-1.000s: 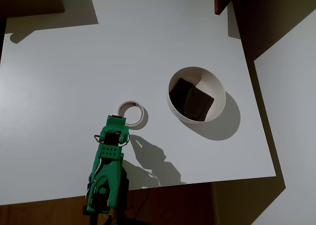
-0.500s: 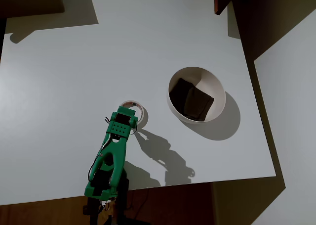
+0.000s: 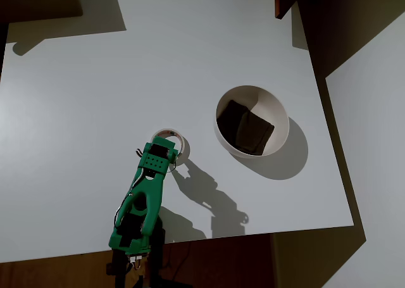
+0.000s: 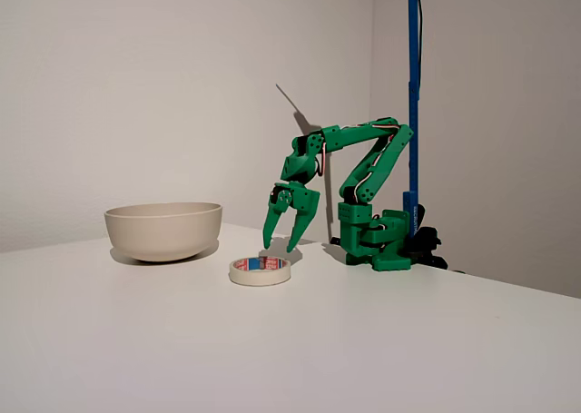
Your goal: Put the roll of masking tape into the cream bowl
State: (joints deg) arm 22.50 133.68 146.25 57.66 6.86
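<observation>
The roll of masking tape lies flat on the white table, left of the cream bowl in the overhead view. My green gripper hangs over the near edge of the roll and covers part of it in the overhead view. In the fixed view its two fingers point down, spread apart, with the tips just above table level behind the roll and nothing between them. Whether a fingertip touches the roll is not clear. The bowl stands upright, a short gap from the roll.
Two dark brown square pieces lie inside the bowl. The arm's base stands at the table's edge beside a blue pole. A dark reddish object sits at the table's far right corner.
The arm has reached forward from beside the roll to over its near edge. In the last half second it has hardly moved. Roll and bowl stay in place.
</observation>
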